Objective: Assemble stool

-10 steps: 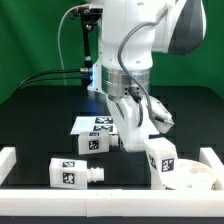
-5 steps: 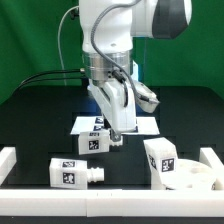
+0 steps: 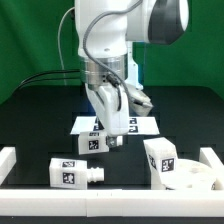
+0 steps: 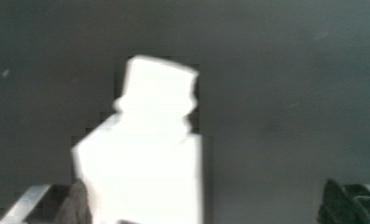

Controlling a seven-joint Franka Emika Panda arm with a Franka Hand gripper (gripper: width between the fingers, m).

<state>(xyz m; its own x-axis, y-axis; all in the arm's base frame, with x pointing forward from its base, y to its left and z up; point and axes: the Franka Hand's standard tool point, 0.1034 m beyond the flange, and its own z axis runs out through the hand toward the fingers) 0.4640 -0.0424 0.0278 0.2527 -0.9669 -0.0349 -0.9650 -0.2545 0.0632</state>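
Note:
My gripper (image 3: 113, 139) hangs open low over the table's middle, by a tagged white stool leg (image 3: 94, 142) at the marker board's front edge. In the wrist view a white leg (image 4: 143, 150) with its peg end shows below, between my spread fingers (image 4: 47, 205) and close to one of them; nothing is gripped by the gripper (image 4: 200, 208). A second leg (image 3: 78, 172) lies on its side near the front, peg toward the exterior view's right. The round seat (image 3: 192, 176) lies at the front right with a third leg (image 3: 160, 155) upright on its left edge.
The marker board (image 3: 143, 124) lies flat behind the gripper. White border rails run along the front (image 3: 110, 205), the exterior view's left (image 3: 8, 160) and right (image 3: 212, 158). Black cables (image 3: 45, 80) trail at the back left.
The gripper has gone from shut to open. The arm has swung toward the exterior view's left, away from the seat and its upright leg, and now stands over the leg by the marker board.

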